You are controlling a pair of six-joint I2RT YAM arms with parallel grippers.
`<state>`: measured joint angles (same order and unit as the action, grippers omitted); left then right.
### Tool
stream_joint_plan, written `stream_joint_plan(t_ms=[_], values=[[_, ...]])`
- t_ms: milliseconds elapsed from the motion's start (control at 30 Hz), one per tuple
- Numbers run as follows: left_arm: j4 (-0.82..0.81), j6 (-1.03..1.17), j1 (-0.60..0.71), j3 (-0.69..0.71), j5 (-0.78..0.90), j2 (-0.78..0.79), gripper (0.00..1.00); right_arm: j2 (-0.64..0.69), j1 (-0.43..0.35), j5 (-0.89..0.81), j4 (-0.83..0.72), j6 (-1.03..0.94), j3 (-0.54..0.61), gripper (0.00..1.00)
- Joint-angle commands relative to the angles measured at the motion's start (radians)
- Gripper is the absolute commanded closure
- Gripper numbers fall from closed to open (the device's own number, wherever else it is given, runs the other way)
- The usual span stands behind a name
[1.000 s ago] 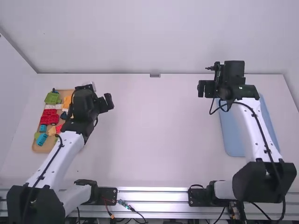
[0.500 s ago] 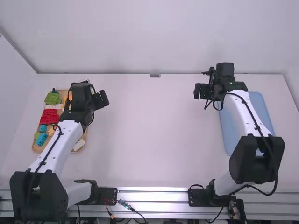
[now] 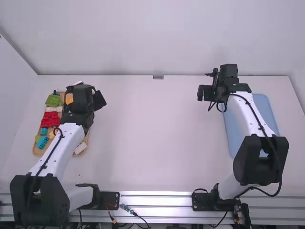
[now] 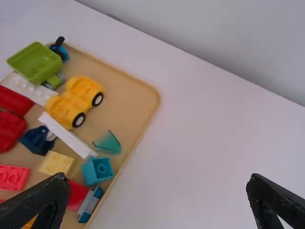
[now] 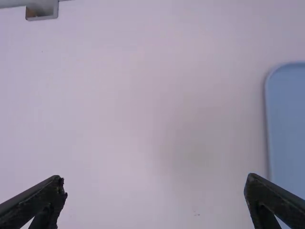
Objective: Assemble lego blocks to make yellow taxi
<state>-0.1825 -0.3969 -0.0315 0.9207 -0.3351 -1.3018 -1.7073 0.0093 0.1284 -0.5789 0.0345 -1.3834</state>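
Observation:
At the right edge of the block tray my left gripper (image 3: 100, 100) hangs in the high view. Its fingers stand wide apart in the left wrist view, the gripper (image 4: 156, 183) holding nothing. A yellow car base with black wheels (image 4: 78, 99) lies in the tray, near a white bar (image 4: 67, 135), a pale yellow block (image 4: 56, 163), a teal block (image 4: 97, 170) and red blocks (image 4: 13, 177). My right gripper (image 3: 205, 93) hangs left of the blue tray; in the right wrist view the gripper (image 5: 155, 183) is open above bare table.
The wooden tray (image 3: 37, 151) stands on the left of the table, partly under the left arm. A blue tray (image 3: 233, 138) lies on the right, partly under the right arm. Behind the table rises a white wall (image 3: 157, 38).
My left gripper has shifted left toward the tray and turned somewhat. The right arm drew slightly left and back early on, then nearly stopped.

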Motion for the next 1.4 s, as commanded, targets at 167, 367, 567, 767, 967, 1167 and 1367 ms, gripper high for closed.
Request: stream_joint_plan(t_ms=[167,367,567,767,967,1167,1367], values=[[-0.004,0.06,-0.146,0.055,0.106,-0.07,0.01,-0.006,0.003,0.005,-0.006,-0.039,-0.024,0.01],[-0.081,0.14,-0.324,0.202,0.272,-0.216,0.01,-0.005,0.012,0.006,-0.005,-0.039,-0.024,0.01],[-0.216,0.31,-0.418,0.465,0.398,-0.434,0.01,-0.005,0.011,0.005,-0.005,-0.039,-0.024,0.01],[-0.419,0.46,-0.457,0.798,0.395,-0.681,0.01,-0.005,0.008,0.005,-0.006,-0.039,-0.024,0.01],[-0.594,0.528,-0.474,1.089,0.386,-0.884,0.0,-0.005,0.008,0.006,-0.007,-0.039,-0.024,0.01],[-0.75,0.66,-0.472,1.323,0.299,-1.066,0.01,-0.005,0.017,0.005,-0.003,-0.039,-0.024,0.01],[-0.771,0.825,-0.473,1.336,0.292,-1.125,0.02,-0.005,0.018,0.005,-0.003,-0.039,-0.024,0.01]])
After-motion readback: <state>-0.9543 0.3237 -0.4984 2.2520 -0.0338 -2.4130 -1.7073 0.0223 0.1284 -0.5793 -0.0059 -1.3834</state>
